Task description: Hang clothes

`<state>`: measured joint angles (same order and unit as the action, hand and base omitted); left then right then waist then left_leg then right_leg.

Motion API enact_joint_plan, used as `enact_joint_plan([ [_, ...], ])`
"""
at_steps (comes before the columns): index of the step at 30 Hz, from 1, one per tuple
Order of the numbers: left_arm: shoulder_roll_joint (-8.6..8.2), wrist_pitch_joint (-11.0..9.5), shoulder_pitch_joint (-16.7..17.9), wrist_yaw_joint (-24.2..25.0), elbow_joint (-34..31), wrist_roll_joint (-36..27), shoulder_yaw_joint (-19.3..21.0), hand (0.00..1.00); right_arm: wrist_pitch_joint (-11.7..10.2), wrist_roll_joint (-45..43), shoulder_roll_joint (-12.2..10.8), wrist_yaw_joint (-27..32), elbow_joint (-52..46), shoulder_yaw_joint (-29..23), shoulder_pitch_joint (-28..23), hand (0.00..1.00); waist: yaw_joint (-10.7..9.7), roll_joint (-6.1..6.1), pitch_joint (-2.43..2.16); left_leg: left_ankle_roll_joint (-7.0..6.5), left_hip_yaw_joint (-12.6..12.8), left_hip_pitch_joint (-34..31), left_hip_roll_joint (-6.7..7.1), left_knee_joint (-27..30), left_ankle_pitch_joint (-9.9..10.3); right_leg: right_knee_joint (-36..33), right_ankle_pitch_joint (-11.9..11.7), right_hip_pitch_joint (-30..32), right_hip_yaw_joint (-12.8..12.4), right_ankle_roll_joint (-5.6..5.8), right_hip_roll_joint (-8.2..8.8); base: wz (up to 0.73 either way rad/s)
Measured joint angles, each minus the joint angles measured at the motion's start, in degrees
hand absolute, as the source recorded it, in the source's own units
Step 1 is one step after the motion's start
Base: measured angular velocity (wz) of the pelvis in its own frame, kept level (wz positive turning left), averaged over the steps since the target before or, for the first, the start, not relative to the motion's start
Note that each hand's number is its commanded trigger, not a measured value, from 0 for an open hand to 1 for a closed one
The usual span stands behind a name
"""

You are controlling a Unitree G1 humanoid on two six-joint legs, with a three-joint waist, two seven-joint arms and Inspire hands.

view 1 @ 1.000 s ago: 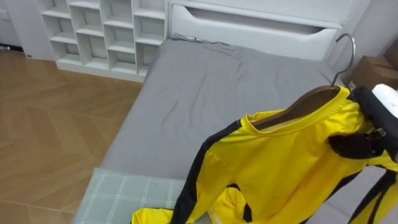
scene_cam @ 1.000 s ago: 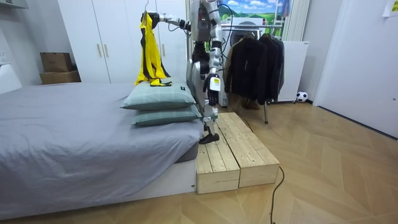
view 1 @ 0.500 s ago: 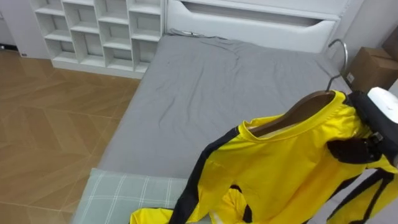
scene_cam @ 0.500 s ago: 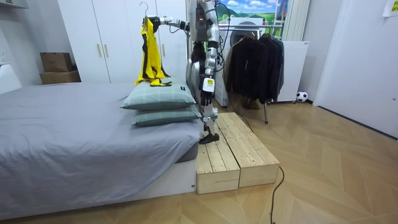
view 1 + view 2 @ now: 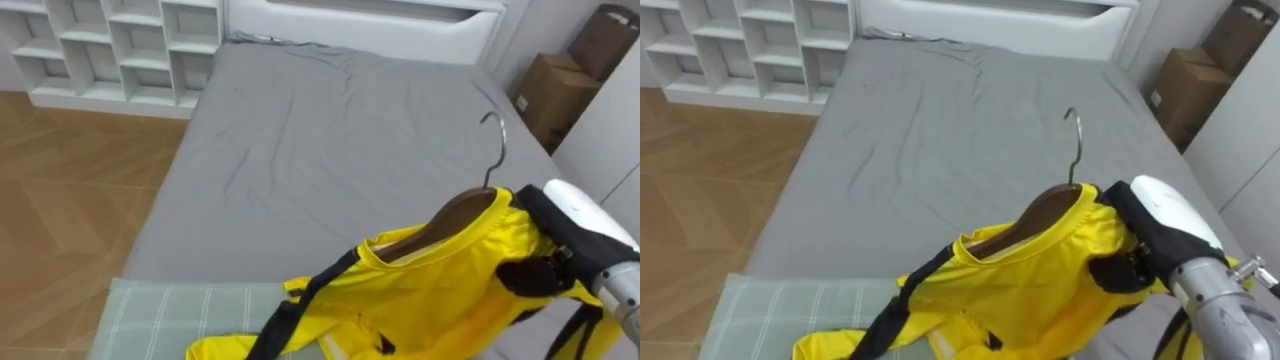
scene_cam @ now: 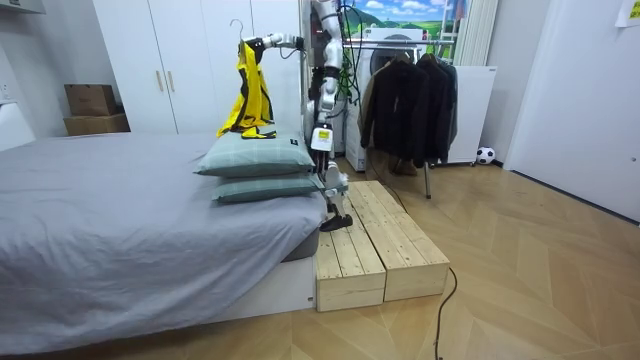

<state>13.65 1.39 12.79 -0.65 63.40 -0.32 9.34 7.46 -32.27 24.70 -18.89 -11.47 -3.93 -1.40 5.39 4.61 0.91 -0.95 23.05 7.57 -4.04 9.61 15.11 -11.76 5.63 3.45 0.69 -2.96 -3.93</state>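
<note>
Shirt (image 5: pixel 450 300) on a wooden hanger (image 5: pixel 455 213), held up over the pillow end of the bed (image 5: pixel 330 130).

Right hand (image 5: pixel 530 277) clenched round one end of the hanger, high above the pillows (image 5: pixel 170 310). Long way of the hanger running from the hand out across the bed. Metal hook (image 5: pixel 497 165) standing up from the middle, on the bed side of the hand, free of any rail. Bottom of the shirt down at the top pillow. Left hand (image 6: pixel 322 145) hanging low by the edge of the bed, grip wide open. Rack of dark coats (image 6: pixel 410 100) on the side away from the bed: likely a turn that way next, hook kept up.
</note>
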Motion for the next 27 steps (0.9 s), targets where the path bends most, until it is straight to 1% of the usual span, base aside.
enact_joint_plan([
  [1, 0.19, 0.0, 0.0, 0.1, 0.8, 0.0, 0.0, 0.00, 0.0, 0.2, 0.0, -0.1, 0.0, 0.3, 0.0, 1.00, -0.1, -0.16, -0.06, 0.03, 1.6, 0.0, -0.21, 0.3, 0.3, 0.0, -0.4, 0.5, 4.3, -0.48, 0.31, -0.73],
  [2, 0.30, 0.4, 0.0, 0.1, 1.0, 0.1, 0.1, 0.00, 0.0, 0.3, -0.2, -0.2, 0.0, 0.4, 0.1, 1.00, 0.0, -0.11, -0.08, 0.03, 3.7, 0.1, -0.25, 0.4, 0.3, 0.1, -0.7, 1.0, 7.7, -1.00, 0.64, -0.77],
  [3, 0.30, 0.6, -0.1, 0.1, 1.0, 0.2, 0.1, 0.00, 0.0, 0.3, -0.3, -0.3, 0.0, 0.5, 0.3, 1.00, 0.1, -0.09, -0.08, 0.03, 4.7, 0.1, -0.29, 0.5, 0.3, 0.1, -0.9, 1.3, 9.0, -1.18, 0.71, -0.84],
  [4, 0.30, 1.1, 0.0, 0.1, 1.1, 0.6, 0.0, 0.00, 0.2, 0.3, -0.5, -0.8, 0.0, 0.5, 0.8, 1.00, 0.2, -0.07, -0.07, 0.03, 6.7, 0.1, -0.35, 0.5, 0.3, 0.4, -1.4, 1.8, 10.4, -1.54, 0.73, -0.66],
  [5, 0.33, 1.2, 0.0, 0.1, 1.3, 0.6, 0.0, 0.00, 0.2, 0.3, -0.7, -1.0, 0.0, 0.6, 1.0, 1.00, 0.4, -0.10, -0.07, 0.02, 7.7, 0.1, -0.46, 0.5, 0.3, 1.0, -1.7, 2.0, 11.0, -1.53, 0.68, -0.82],
  [6, 0.42, 1.3, -0.1, 0.1, 1.5, 1.0, 0.0, 0.00, 0.4, -0.2, -1.3, -1.1, 0.0, 0.6, 1.5, 1.00, 1.4, -0.37, -0.05, 0.10, 10.9, 0.2, -1.01, 0.2, 0.5, 0.9, -2.0, 2.7, 12.2, -1.31, 0.40, -0.99],
  [7, 0.36, 1.9, -0.5, 0.1, 1.5, 1.2, -0.2, 0.00, 1.0, -1.0, -1.5, -1.3, 0.0, 1.0, 1.8, 1.00, 3.0, -1.14, 0.10, 0.61, 16.2, 0.6, -2.04, 0.3, 1.0, -3.1, -0.2, 3.5, 19.3, -0.74, 2.30, -1.40],
  [8, 0.21, 2.5, -0.5, 0.1, 2.2, 1.3, -0.3, 0.00, 1.8, -1.8, -1.5, -1.5, 0.0, 2.0, 2.0, 1.00, 4.7, -1.47, 0.05, 0.96, 21.1, 1.7, -2.37, 0.4, 1.2, -8.1, 1.9, 3.6, 25.4, -0.04, 6.77, -1.29],
  [9, 0.22, 2.8, -0.4, 0.1, 2.8, 1.2, -0.3, 0.00, 2.0, -1.8, -1.5, -1.7, 0.0, 2.6, 2.3, 1.00, 5.1, -1.70, -0.13, 1.50, 23.3, 2.3, -2.42, 0.4, 1.5, -10.1, 2.9, 3.4, 27.2, 0.79, 9.11, -1.19],
  [10, 0.49, 3.6, -0.3, 0.1, 3.7, 1.1, -0.2, 0.00, 2.0, -1.6, -1.5, -1.8, 0.0, 4.1, 3.2, 1.00, 5.7, -1.56, -0.40, 2.38, 27.2, 3.4, -2.36, 0.6, 2.0, -12.3, 3.8, 3.4, 29.2, 2.28, 13.22, -1.15],
  [11, 0.64, 4.3, -0.1, -0.1, 3.8, 1.2, 0.2, 0.00, 1.9, -1.0, -1.5, -1.8, 0.1, 5.8, 4.5, 1.00, 6.4, -0.67, -0.58, 2.93, 30.3, 4.0, -2.49, 2.4, 2.3, -11.4, 3.1, 3.4, 29.8, 3.69, 16.11, -1.17],
  [12, 0.65, 4.7, -0.1, -0.3, 3.8, 1.2, 0.8, 0.00, 1.9, -0.5, -1.5, -1.8, 0.4, 6.8, 5.5, 1.00, 6.4, -0.37, -0.39, 3.07, 31.4, 4.1, -2.90, 3.4, 2.4, -10.6, 2.5, 3.4, 29.9, 4.81, 16.17, -1.16],
  [13, 0.43, 5.6, -0.1, -0.7, 3.8, 1.3, 2.0, 0.00, 1.7, 0.8, -1.5, -1.8, 0.8, 8.0, 6.7, 1.00, 6.5, -0.57, -0.23, 3.45, 32.3, 4.1, -4.22, 5.1, 2.3, -8.6, 1.8, 3.1, 31.5, 3.86, 14.77, -0.86],
  [14, 0.33, 6.1, -0.1, -1.0, 3.8, 1.4, 2.4, 0.00, 1.7, 1.2, -1.5, -1.8, 1.0, 8.3, 7.3, 1.00, 6.5, -0.80, -0.07, 3.58, 32.3, 4.2, -4.81, 5.6, 2.2, -7.7, 1.3, 3.0, 31.9, 3.30, 13.94, -0.94],
  [15, 0.44, 7.4, -0.1, -1.3, 3.9, 2.2, 2.9, 0.00, 1.8, 1.9, -1.5, -1.7, 1.2, 8.7, 8.2, 1.00, 6.1, -1.07, 0.10, 3.99, 31.7, 4.2, -5.74, 6.3, 2.0, -6.0, 0.7, 2.5, 32.6, 2.35, 12.41, -0.73],
  [16, 0.91, 8.8, -0.3, -1.7, 4.1, 2.3, 2.9, 0.00, 1.9, 2.9, -1.5, -1.7, 1.3, 8.9, 8.7, 1.00, 5.1, -1.24, 0.17, 4.49, 31.3, 4.3, -6.43, 6.3, 1.7, -5.0, 0.3, 2.3, 32.4, 1.77, 11.17, -0.58],
  [17, 1.16, 9.5, -0.3, -1.9, 4.1, 2.3, 2.9, 0.00, 1.9, 3.2, -1.5, -1.8, 1.3, 8.9, 8.8, 1.00, 4.6, -1.25, 0.19, 4.74, 31.5, 4.3, -6.73, 6.3, 1.6, -4.6, 0.2, 2.3, 32.2, 1.59, 10.64, -0.32],
  [19, 1.63, 11.7, -0.3, -2.8, 4.1, 2.4, 2.9, 0.00, 2.2, 3.2, -1.5, -2.0, 1.3, 8.9, 9.0, 1.00, 2.6, -1.37, 0.27, 5.50, 31.8, 4.4, -8.11, 7.6, 1.1, -4.0, 0.5, 2.1, 31.7, 0.84, 9.25, -0.20],
  [20, 1.62, 12.3, -0.3, -2.9, 4.0, 2.3, 2.9, 0.00, 2.3, 3.2, -1.5, -2.0, 1.3, 8.9, 9.1, 1.00, 2.4, -1.57, 0.40, 5.51, 31.8, 4.5, -8.34, 8.3, 1.1, -3.9, 0.5, 2.0, 31.4, 0.70, 8.71, -0.34],
  [21, 1.56, 13.4, -0.3, -3.0, 3.9, 2.4, 2.9, 0.00, 2.3, 3.2, -1.5, -2.3, 1.3, 8.9, 9.2, 1.00, 2.4, -1.87, 0.57, 5.59, 31.7, 4.7, -9.19, 9.8, 1.1, -3.9, 0.8, 1.9, 30.5, 0.24, 7.93, -0.42],
  [22, 1.58, 14.4, -0.3, -3.0, 3.9, 3.1, 2.8, 0.00, 2.3, 3.1, -1.7, -2.6, 1.3, 8.9, 9.2, 1.00, 2.0, -2.08, 0.66, 5.74, 31.7, 4.6, -9.97, 11.4, 1.0, -4.0, 1.2, 1.9, 30.6, -0.43, 7.75, -0.54],
  [23, 1.68, 15.2, -0.3, -3.2, 3.9, 4.0, 2.8, 0.00, 2.3, 2.5, -2.6, -2.6, 1.3, 8.9, 9.4, 1.00, 1.6, -2.09, 0.59, 5.81, 31.7, 4.0, -10.85, 13.7, 0.9, -5.0, 2.1, 2.7, 31.3, -1.19, 7.58, -0.48],
  [24, 1.66, 15.7, -0.4, -3.4, 3.9, 4.6, 2.8, 0.00, 2.3, 2.3, -3.0, -2.7, 1.3, 8.9, 9.8, 1.00, 1.7, -2.16, 0.64, 5.81, 31.6, 3.9, -11.31, 14.8, 0.9, -5.5, 2.5, 3.1, 31.6, -1.64, 7.60, -0.67],
  [25, 1.68, 16.9, -0.4, -3.7, 3.9, 5.0, 2.8, 0.00, 2.3, 1.9, -4.3, -2.9, 1.4, 8.9, 10.5, 1.00, 1.8, -2.24, 0.62, 5.83, 31.3, 3.7, -11.85, 16.6, 0.9, -6.9, 3.5, 4.1, 32.3, -2.62, 7.68, -0.74],
  [26, 1.73, 18.0, -0.8, -4.1, 3.8, 5.8, 2.8, 0.00, 2.3, 1.6, -5.4, -2.9, 1.4, 8.9, 10.8, 1.00, 1.4, -2.31, 0.57, 5.75, 29.9, 3.0, -12.42, 18.3, 0.8, -8.1, 4.2, 4.9, 32.1, -3.46, 7.43, -0.68],
  [27, 1.73, 18.5, -1.0, -4.2, 3.7, 6.2, 2.8, 0.00, 2.3, 1.2, -5.7, -3.0, 1.4, 8.9, 10.8, 1.00, 1.2, -2.31, 0.56, 5.76, 29.3, 2.7, -12.56, 18.8, 0.7, -8.3, 4.5, 5.4, 31.4, -3.84, 7.22, -0.60],
])
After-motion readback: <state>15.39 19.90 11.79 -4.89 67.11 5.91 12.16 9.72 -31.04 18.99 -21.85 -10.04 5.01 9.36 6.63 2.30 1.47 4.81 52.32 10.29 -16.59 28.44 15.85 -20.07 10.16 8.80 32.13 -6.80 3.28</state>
